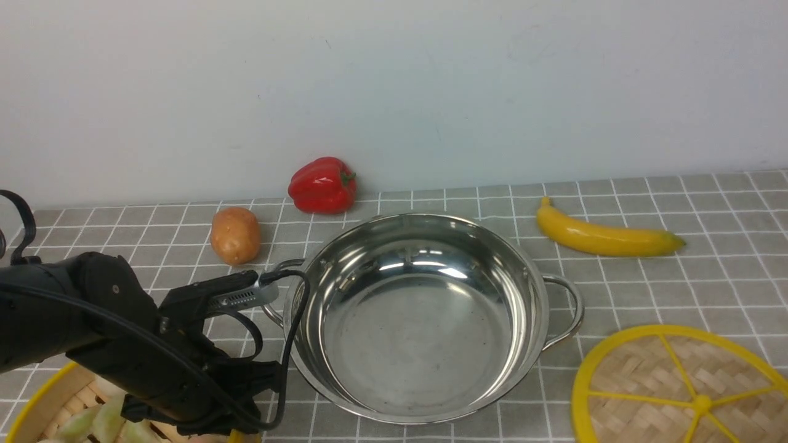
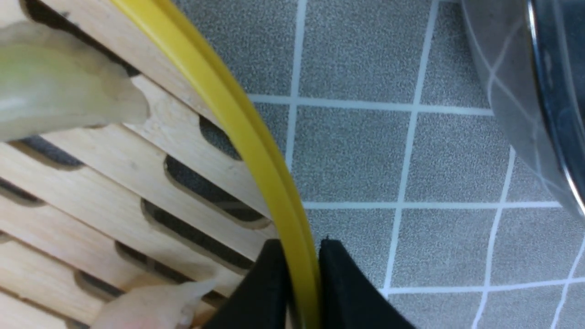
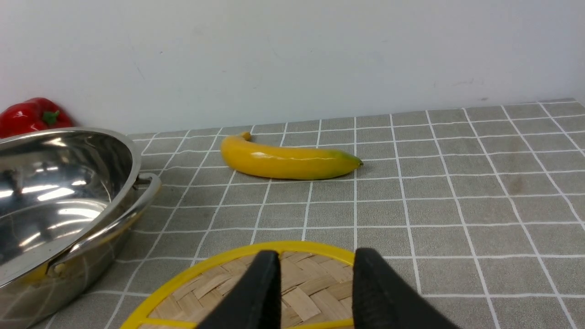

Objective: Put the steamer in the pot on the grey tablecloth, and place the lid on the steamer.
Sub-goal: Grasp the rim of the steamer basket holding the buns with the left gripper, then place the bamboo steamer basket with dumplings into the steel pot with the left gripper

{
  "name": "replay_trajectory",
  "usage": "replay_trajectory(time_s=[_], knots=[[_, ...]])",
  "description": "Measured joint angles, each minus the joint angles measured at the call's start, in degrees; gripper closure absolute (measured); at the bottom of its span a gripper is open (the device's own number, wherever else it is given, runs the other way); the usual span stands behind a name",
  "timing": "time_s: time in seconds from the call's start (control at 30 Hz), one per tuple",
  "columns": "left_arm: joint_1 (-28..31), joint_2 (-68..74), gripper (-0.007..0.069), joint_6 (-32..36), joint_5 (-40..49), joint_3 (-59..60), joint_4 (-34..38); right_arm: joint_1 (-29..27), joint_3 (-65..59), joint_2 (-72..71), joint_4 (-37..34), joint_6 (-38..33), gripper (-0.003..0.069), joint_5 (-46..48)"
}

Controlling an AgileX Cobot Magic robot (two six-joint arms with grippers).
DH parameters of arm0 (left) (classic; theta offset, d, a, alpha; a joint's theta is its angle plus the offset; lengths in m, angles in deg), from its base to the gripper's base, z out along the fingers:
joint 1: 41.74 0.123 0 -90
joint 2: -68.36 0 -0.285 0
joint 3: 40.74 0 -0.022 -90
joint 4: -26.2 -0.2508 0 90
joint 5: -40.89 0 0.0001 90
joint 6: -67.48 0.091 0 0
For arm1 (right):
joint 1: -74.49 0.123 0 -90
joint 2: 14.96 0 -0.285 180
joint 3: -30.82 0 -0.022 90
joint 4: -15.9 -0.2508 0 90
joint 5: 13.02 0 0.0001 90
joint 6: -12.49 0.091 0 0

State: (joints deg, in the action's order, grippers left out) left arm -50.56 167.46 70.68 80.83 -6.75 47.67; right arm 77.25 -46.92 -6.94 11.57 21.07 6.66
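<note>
One grey tablecloth [image 1: 677, 277] carries one pot [image 1: 418, 320] at centre, one steamer [image 1: 31, 403] near left, one lid [image 1: 677, 387] near right, one banana [image 1: 606, 237], one red bell pepper [image 1: 323, 184] and one potato [image 1: 235, 235]. Left claw [image 2: 301, 249] clenches the steamer's rim; right claw [image 3: 315, 258] hangs released short of the lid.

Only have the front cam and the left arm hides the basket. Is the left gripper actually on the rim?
Observer: Yes. In the left wrist view the left gripper is shut on the yellow rim of the basket, one finger inside and one outside.
Operator: Right gripper? It's not in my view.
Observer: The right gripper is open on the near side of the lid, holding nothing.
Operator: Any food near the left fingers?
Observer: A pale dumpling lies right beside the inner finger.
</note>
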Motion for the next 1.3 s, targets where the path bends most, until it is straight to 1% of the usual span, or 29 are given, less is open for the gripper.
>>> replay_trajectory(time_s=[0.13, 0.23, 0.33, 0.5, 0.67, 0.83, 0.97, 1.07, 1.13, 1.27, 1.3], knots=[[0.0, -0.06, 0.0554, 0.0, 1.54, -0.38, -2.06, 0.0, 0.0, 0.0, 0.0, 0.06, 0.0416, 0.0], [0.0, -0.06, 0.0569, 0.05, 3.9, -1.1, -4.72, 0.0, 0.0, 0.0, 0.0, 0.06, 0.0416, 0.0], [0.0, -0.01, 0.0577, -0.02, 8.87, -2.95, -8.91, 0.0, 0.0, 0.0, -0.05, 0.06, 0.0416, 0.0], [0.0, -0.33, 0.0585, -0.06, 15.36, -7.5, -13.8, 0.0, 0.0, 0.0, -0.05, 0.11, 0.0416, 0.0], [0.0, -2.52, 0.0567, 0.59, 21.82, -12.95, -18.87, 0.0, 0.0, 0.0, -0.05, 0.11, 0.0416, 0.0], [0.0, -4.68, 0.0567, 0.65, 26.75, -16.66, -23.07, 0.0, 0.0, 0.0, -0.05, 0.11, 0.0416, 0.0], [0.0, -5.07, 0.0567, 0.72, 27.72, -17.21, -24.41, 0.0, 0.0, 0.0, -0.05, 0.11, 0.0416, 0.0], [0.0, -5.07, 0.0567, 1.16, 28.24, -17.21, -24.15, 0.0, 0.0, 0.0, -0.05, 0.11, 0.0416, 0.0], [-0.56, -5.07, 0.0567, 2.63, 28.95, -17.63, -23.49, 0.0, 0.0, 0.0, -0.05, 0.11, 0.0416, 0.0], [-3.83, -5.07, 0.0567, 5.54, 29.44, -19.0, -23.46, 0.0, 0.0, 0.0, -0.05, 0.11, 0.0416, 0.0], [-6.85, -5.07, 0.0567, 6.0, 29.91, -20.73, -23.97, 0.0, 0.0, 0.0, -0.05, 0.11, 0.0416, 0.0]])
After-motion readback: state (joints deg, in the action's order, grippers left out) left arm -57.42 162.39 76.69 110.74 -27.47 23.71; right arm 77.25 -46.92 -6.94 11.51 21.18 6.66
